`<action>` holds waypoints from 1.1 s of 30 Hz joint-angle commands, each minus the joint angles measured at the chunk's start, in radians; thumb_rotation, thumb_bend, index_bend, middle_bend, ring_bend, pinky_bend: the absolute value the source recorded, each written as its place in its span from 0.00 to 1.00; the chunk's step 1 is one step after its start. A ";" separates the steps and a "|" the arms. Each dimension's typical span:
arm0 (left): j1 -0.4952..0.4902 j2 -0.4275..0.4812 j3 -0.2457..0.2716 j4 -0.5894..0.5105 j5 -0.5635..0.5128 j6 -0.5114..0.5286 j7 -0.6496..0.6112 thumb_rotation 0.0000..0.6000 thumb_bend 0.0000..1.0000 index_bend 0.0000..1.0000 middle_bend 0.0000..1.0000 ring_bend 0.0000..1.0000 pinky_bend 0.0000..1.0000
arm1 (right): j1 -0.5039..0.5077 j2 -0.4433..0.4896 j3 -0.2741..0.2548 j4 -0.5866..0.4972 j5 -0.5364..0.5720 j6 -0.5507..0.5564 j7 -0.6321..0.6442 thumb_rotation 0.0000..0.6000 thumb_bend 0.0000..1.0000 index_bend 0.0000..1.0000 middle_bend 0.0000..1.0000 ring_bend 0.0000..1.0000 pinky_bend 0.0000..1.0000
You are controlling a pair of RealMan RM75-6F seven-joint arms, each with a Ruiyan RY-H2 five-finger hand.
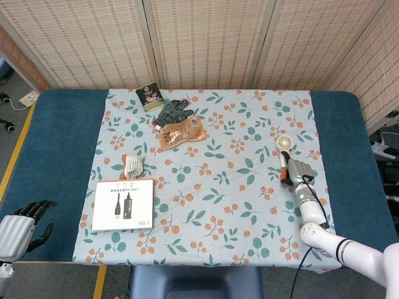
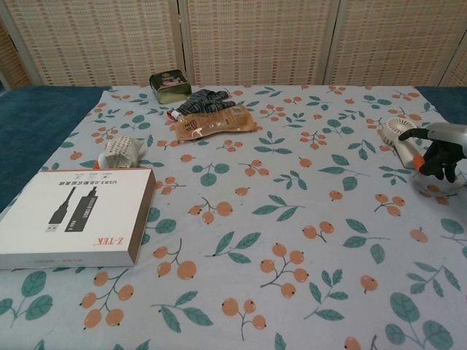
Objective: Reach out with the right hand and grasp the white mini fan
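Note:
The white mini fan (image 1: 283,144) lies flat on the flowered cloth at the right, round head away from me and handle pointing toward me. It also shows at the right edge of the chest view as fan (image 2: 398,133). My right hand (image 1: 299,169) lies over the near end of the handle. Its index finger reaches across the top and its dark fingers (image 2: 440,162) curl around the other side, hiding that end. The fan still rests on the cloth. My left hand (image 1: 20,227) hangs off the table's front left corner, fingers apart and holding nothing.
A white cable box (image 1: 123,204) lies front left, with a small wrapped bundle (image 1: 133,164) behind it. A brown pouch (image 1: 181,132), dark gloves (image 1: 171,114) and a tin (image 1: 149,98) sit at the back. Blue table (image 1: 56,143) borders the cloth.

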 commanded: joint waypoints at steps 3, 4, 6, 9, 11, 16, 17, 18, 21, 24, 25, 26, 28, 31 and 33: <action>0.000 0.000 0.001 -0.001 0.001 -0.002 0.001 1.00 0.44 0.26 0.29 0.30 0.50 | -0.001 -0.004 0.000 0.007 -0.009 0.008 0.005 1.00 0.67 0.06 0.84 0.66 0.63; 0.000 0.000 0.001 -0.002 0.002 -0.001 0.002 1.00 0.44 0.26 0.29 0.30 0.50 | -0.001 -0.005 0.000 0.009 -0.013 0.011 0.006 1.00 0.67 0.06 0.84 0.66 0.63; -0.001 0.001 0.001 -0.001 0.001 -0.003 0.002 1.00 0.44 0.26 0.29 0.30 0.50 | -0.001 -0.007 0.002 0.011 -0.021 0.017 0.010 1.00 0.67 0.06 0.84 0.66 0.63; 0.000 0.000 0.001 -0.002 0.000 -0.003 0.003 1.00 0.44 0.26 0.29 0.30 0.50 | -0.002 -0.004 0.005 0.007 -0.028 0.021 0.013 1.00 0.67 0.06 0.84 0.66 0.63; -0.002 0.000 0.000 -0.001 -0.002 -0.006 0.002 1.00 0.44 0.26 0.29 0.30 0.50 | -0.002 -0.001 0.005 0.003 -0.030 0.024 0.012 1.00 0.67 0.06 0.84 0.66 0.63; -0.001 0.001 0.000 -0.002 -0.002 -0.005 0.001 1.00 0.44 0.26 0.29 0.30 0.50 | -0.003 0.003 0.002 -0.002 -0.020 0.024 0.005 1.00 0.67 0.06 0.84 0.66 0.63; -0.001 0.001 0.000 -0.002 -0.002 -0.005 0.000 1.00 0.44 0.26 0.29 0.30 0.50 | -0.003 0.002 0.001 0.000 -0.017 0.023 0.004 1.00 0.67 0.06 0.84 0.66 0.63; -0.001 0.001 0.000 -0.002 -0.002 -0.006 0.000 1.00 0.44 0.26 0.29 0.30 0.50 | -0.002 0.001 0.001 0.002 -0.016 0.023 0.003 1.00 0.67 0.06 0.84 0.66 0.63; -0.001 0.002 0.000 -0.001 -0.003 -0.005 -0.002 1.00 0.44 0.26 0.29 0.30 0.50 | -0.002 -0.003 0.001 0.009 -0.012 0.019 0.004 1.00 0.67 0.06 0.84 0.66 0.63; -0.002 0.002 -0.001 -0.002 -0.004 -0.008 -0.002 1.00 0.44 0.26 0.29 0.30 0.50 | -0.002 -0.007 0.000 0.015 -0.013 0.017 0.005 1.00 0.67 0.06 0.84 0.66 0.63; -0.002 0.002 0.000 -0.002 -0.004 -0.008 -0.001 1.00 0.44 0.26 0.29 0.30 0.50 | -0.002 -0.008 0.000 0.017 -0.014 0.016 0.006 1.00 0.67 0.06 0.84 0.66 0.63; -0.002 0.002 0.000 -0.002 -0.004 -0.007 -0.001 1.00 0.44 0.26 0.29 0.30 0.50 | -0.002 -0.009 0.000 0.019 -0.014 0.014 0.007 1.00 0.67 0.06 0.84 0.66 0.63; -0.001 0.003 0.000 -0.003 -0.003 -0.006 -0.001 1.00 0.44 0.26 0.29 0.30 0.50 | -0.003 -0.011 -0.001 0.023 -0.015 0.013 0.008 1.00 0.67 0.06 0.84 0.66 0.63; -0.001 0.003 -0.001 -0.003 -0.003 -0.006 -0.002 1.00 0.44 0.26 0.29 0.30 0.50 | -0.004 -0.014 -0.002 0.028 -0.016 0.011 0.010 1.00 0.67 0.06 0.84 0.66 0.64; 0.000 0.003 0.000 -0.003 -0.003 -0.004 -0.003 1.00 0.44 0.26 0.29 0.30 0.50 | -0.005 -0.015 -0.002 0.031 -0.017 0.010 0.011 1.00 0.67 0.06 0.84 0.66 0.64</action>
